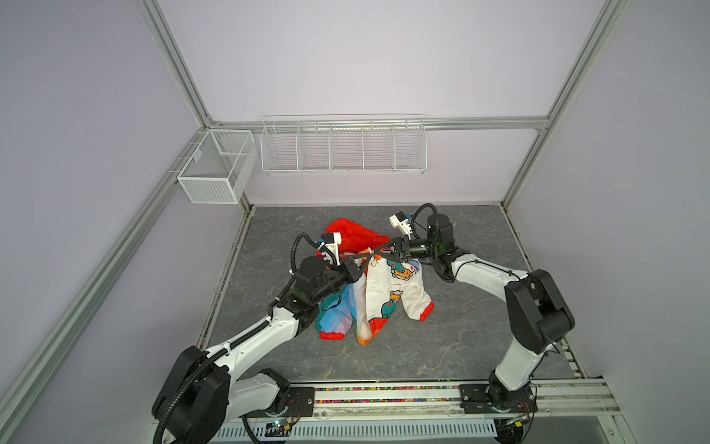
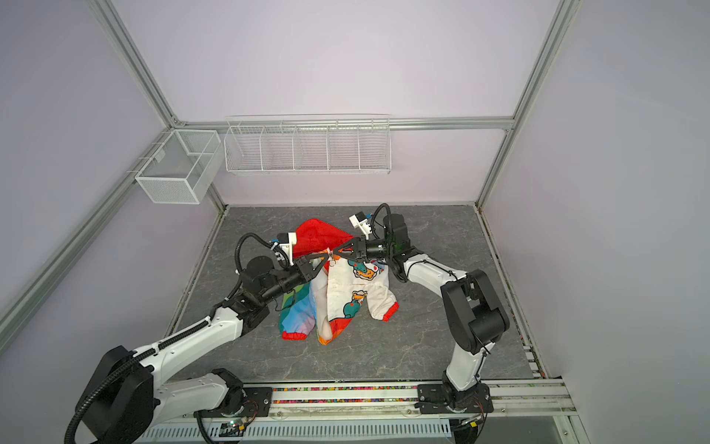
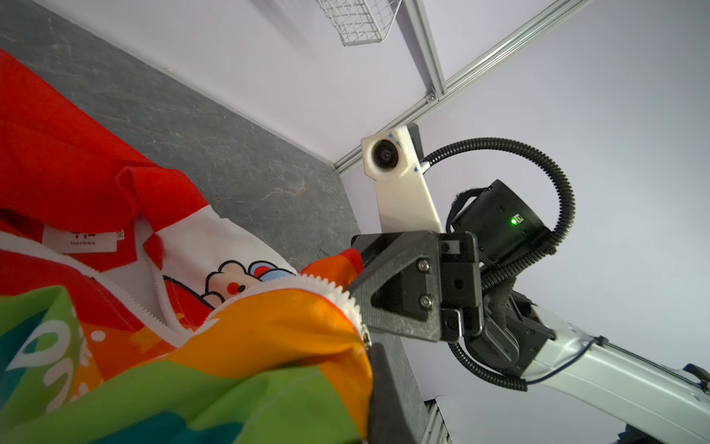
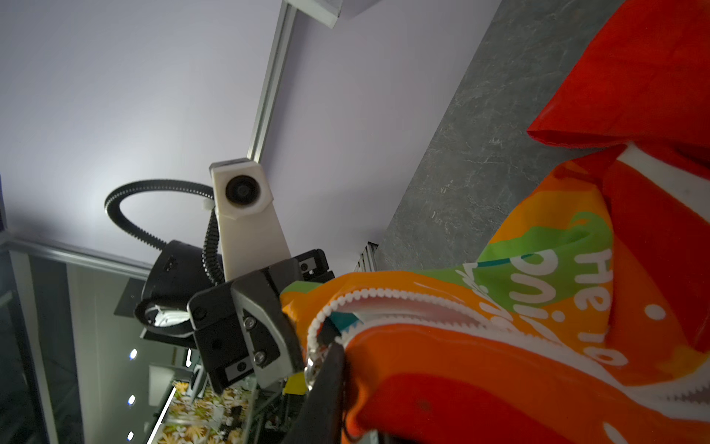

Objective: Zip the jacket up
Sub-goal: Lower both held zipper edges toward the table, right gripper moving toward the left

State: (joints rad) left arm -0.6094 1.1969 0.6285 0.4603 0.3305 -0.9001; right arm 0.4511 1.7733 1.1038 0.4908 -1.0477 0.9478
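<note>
The jacket [image 1: 388, 292] lies crumpled at the centre of the grey tabletop [image 1: 480, 338], opened so that the white cartoon-print lining faces up. Its upper front edge is raised off the surface. The red hood [image 1: 345, 234] lies behind it, and the red-cuffed sleeves trail toward the front.

The white zipper [image 3: 338, 298] is not joined: in the left wrist view its two toothed rows lie apart.

The left tool [image 1: 363, 256] is clenched on the jacket at the raised edge. The right tool [image 1: 379, 251] meets it tip to tip from the opposite side and is opening at the same edge, with its fingers [image 3: 395, 303] slightly parted. In the right wrist view a metal slider [image 4: 313, 365] sits just beside the right tool's finger.

A white wire rack [image 1: 344, 146] on the rear wall and a mesh basket [image 1: 215, 169] at the left corner hang well apart from the jacket.
</note>
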